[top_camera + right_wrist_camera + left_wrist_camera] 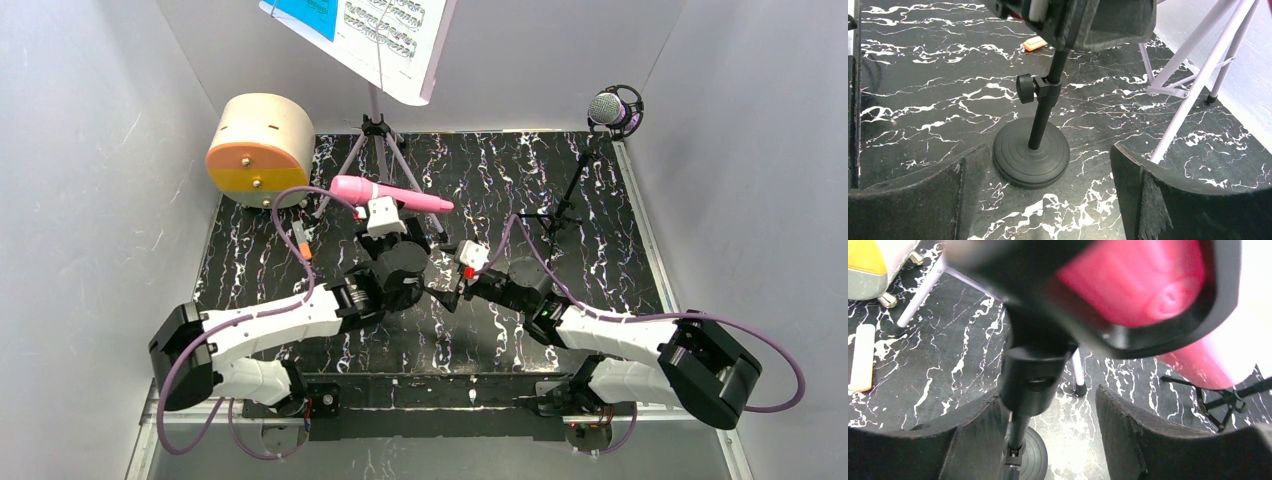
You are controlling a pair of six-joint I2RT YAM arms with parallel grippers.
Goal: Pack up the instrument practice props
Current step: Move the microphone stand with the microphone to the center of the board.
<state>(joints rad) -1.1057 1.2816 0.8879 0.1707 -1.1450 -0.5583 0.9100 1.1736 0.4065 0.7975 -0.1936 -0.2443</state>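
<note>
Shining as glossy pink plastic on the microphone (390, 192); looking matt black and finely ringed on the round stand base (1031, 152); gleaming like polished, white-veined black marble across the table (620, 230); glinting as metal mesh on the small mic (607, 107) at two o'clock.

From the middle of the counter (610, 280), I see open marble at three and four o'clock. At twelve the lilac music stand (376, 110) splays its legs, with the sheet music (385, 25) overhanging. A round beige-and-orange drum (258, 150) blocks ten, and the mic tripod (563, 208) blocks two. Dead centre, the black desk stand (1031, 157) carries the pink microphone (390, 192). A small orange-tipped stick (302, 243) lies at nine.
</note>
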